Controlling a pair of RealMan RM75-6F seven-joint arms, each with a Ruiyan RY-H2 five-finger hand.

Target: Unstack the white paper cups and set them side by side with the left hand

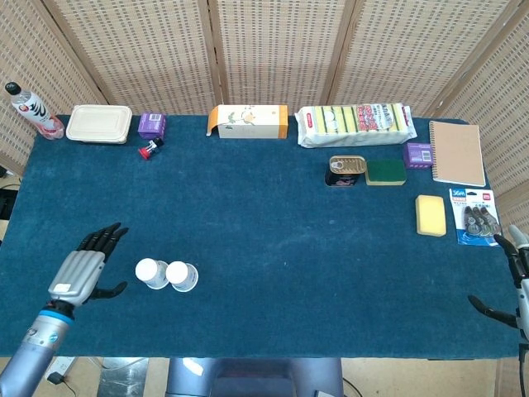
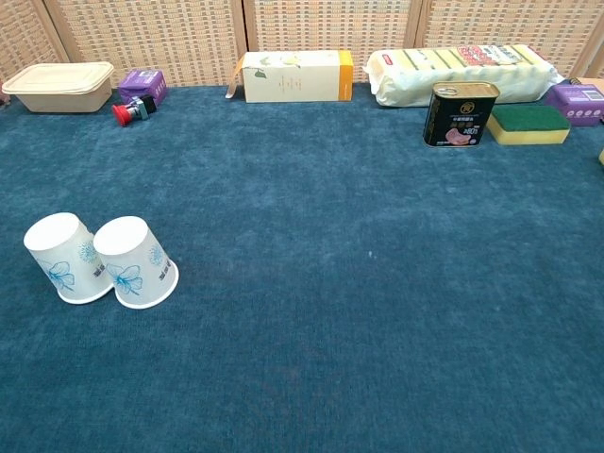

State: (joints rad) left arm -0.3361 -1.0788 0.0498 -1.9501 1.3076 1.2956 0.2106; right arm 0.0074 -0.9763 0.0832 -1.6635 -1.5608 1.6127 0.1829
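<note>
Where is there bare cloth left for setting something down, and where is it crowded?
The widest bare patch runs from the cups right to the yellow sponge, below the can. Bare too between cups and red item. Crowded: the back row and the right edge by the notebook.
</note>
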